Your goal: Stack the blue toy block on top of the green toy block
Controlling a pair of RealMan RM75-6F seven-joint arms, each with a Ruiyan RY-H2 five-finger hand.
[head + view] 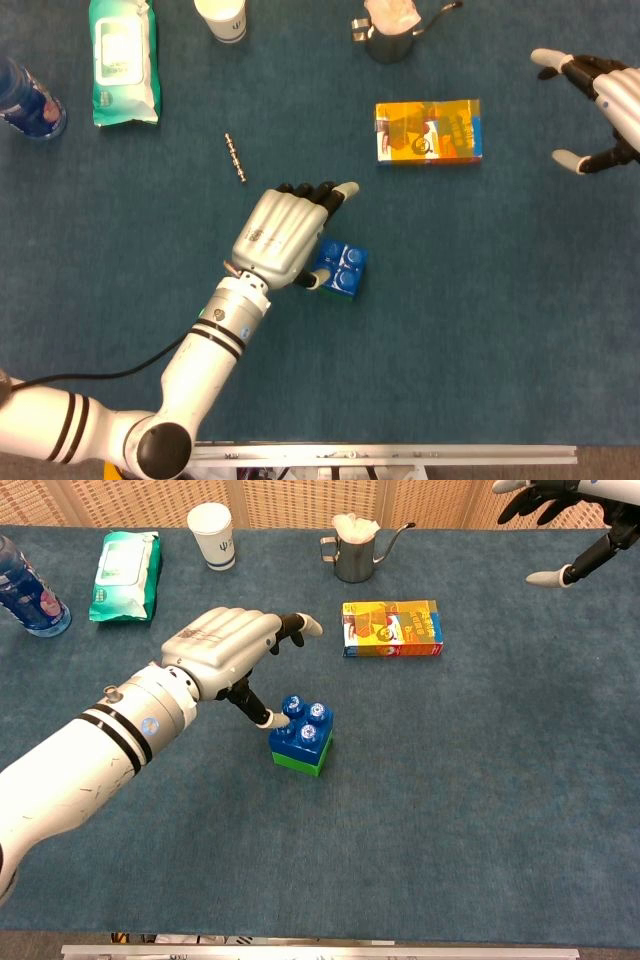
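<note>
The blue toy block [304, 728] sits on top of the green toy block [300, 759] near the middle of the table; from the head view only the blue toy block [345, 268] shows. My left hand [228, 650] hovers just left of and above the stack, fingers spread and holding nothing; its thumb tip is close to the blue block's left side, contact unclear. In the head view the left hand [285, 235] covers the block's left edge. My right hand [600, 105] is raised at the far right, fingers apart and empty.
An orange snack box [428, 131] lies behind the stack. A metal pitcher [390, 35], paper cup [221, 18], green wipes pack [123, 60] and blue bottle [28, 98] line the back. A small metal chain [235, 158] lies left of the hand.
</note>
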